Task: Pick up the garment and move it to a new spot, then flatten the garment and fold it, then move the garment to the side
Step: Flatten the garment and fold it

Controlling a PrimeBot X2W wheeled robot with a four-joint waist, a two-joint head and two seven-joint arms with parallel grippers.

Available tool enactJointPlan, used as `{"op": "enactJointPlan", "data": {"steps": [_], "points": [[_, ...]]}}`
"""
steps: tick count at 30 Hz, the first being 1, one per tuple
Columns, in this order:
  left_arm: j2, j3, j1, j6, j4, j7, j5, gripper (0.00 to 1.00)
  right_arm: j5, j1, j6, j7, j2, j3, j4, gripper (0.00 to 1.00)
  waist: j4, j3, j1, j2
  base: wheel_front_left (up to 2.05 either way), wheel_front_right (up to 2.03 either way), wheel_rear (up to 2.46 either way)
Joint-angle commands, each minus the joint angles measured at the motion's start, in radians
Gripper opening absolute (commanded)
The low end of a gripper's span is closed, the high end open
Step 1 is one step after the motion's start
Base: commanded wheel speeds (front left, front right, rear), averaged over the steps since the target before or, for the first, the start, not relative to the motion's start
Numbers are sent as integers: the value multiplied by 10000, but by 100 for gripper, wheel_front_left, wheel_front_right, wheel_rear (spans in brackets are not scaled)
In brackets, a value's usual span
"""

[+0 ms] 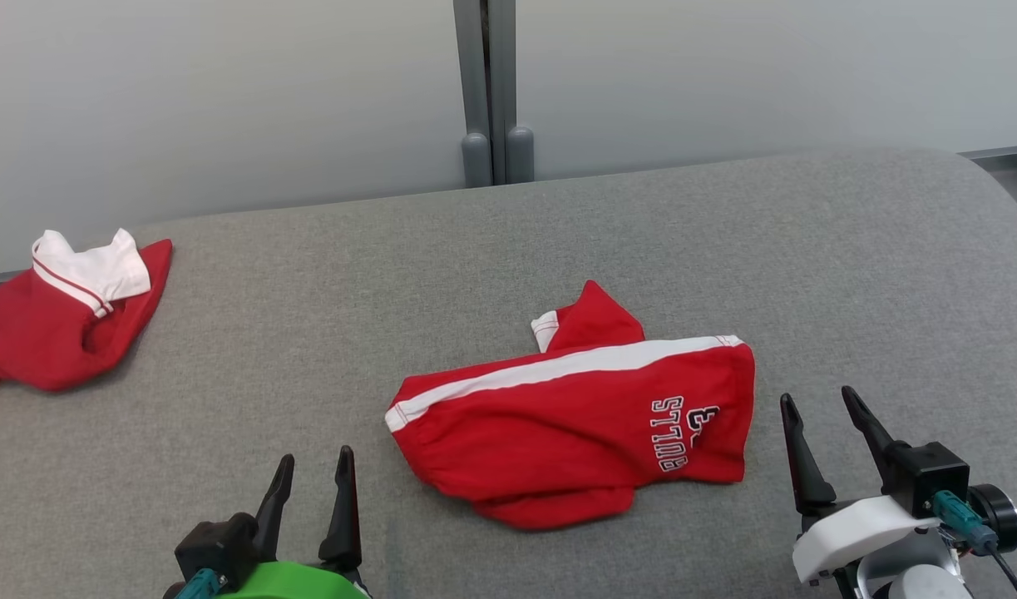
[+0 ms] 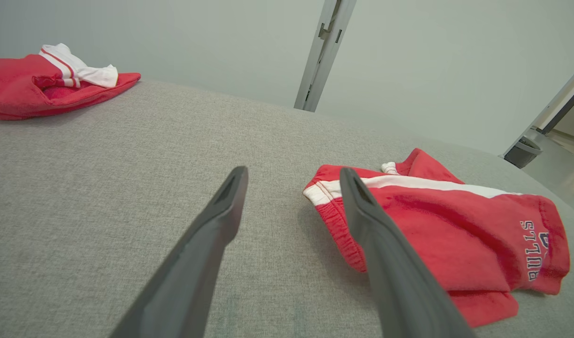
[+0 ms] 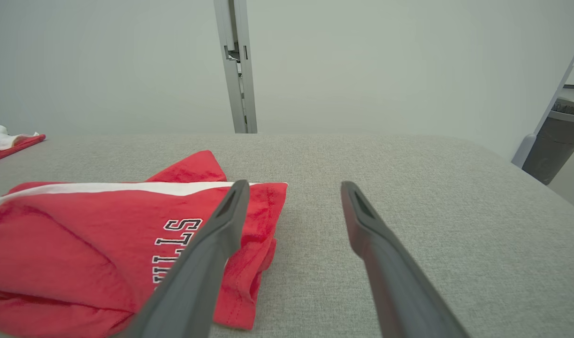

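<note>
A red garment (image 1: 575, 424) with a white stripe and "BULLS" lettering lies crumpled in the middle of the grey fabric table (image 1: 508, 241). It also appears in the left wrist view as the garment (image 2: 455, 230) and in the right wrist view as the garment (image 3: 89, 239). My left gripper (image 1: 315, 470) stands open at the lower left, just left of the garment's waistband end, holding nothing. My right gripper (image 1: 817, 401) is open at the lower right, beside the garment's lettered end, also empty. Both grippers' fingers (image 2: 221, 206) (image 3: 362, 211) hover near the cloth without touching it.
A second red garment (image 1: 59, 312) with a white collar lies at the table's far left edge. A pale wall with a grey vertical post (image 1: 491, 91) runs behind the table. A grey bin (image 3: 556, 136) stands off the table's right side.
</note>
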Motion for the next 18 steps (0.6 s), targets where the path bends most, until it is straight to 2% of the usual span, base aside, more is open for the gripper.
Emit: {"op": "enactJointPlan", "data": {"steps": [1, 7, 11, 13, 18], "points": [[5, 17, 117, 65, -13, -5, -32, 100, -44, -71, -14, -2, -38, -15, 18, 100, -4, 23, 0, 0, 0, 0, 0], [4, 19, -83, 84, -71, -5, -19, 100, -486, -631, -14, -2, -36, 2, 382, 100, -4, 162, 0, 0, 0, 0, 0], [5, 9, -171, 80, -80, -5, -51, 100, -813, -1456, -14, 11, -38, 2, 1256, 100, -11, 257, 0, 0, 0, 0, 0], [5, -7, -206, 73, -63, -5, -67, 100, -860, -2067, -14, 300, -38, 60, 1767, 100, -6, 299, 0, 0, 0, 0, 0], [7, -66, -316, 63, -48, -5, -93, 100, -927, -3502, -14, 1916, -168, 253, 2768, 100, 42, 467, 0, 0, 0, 0, 0]]}}
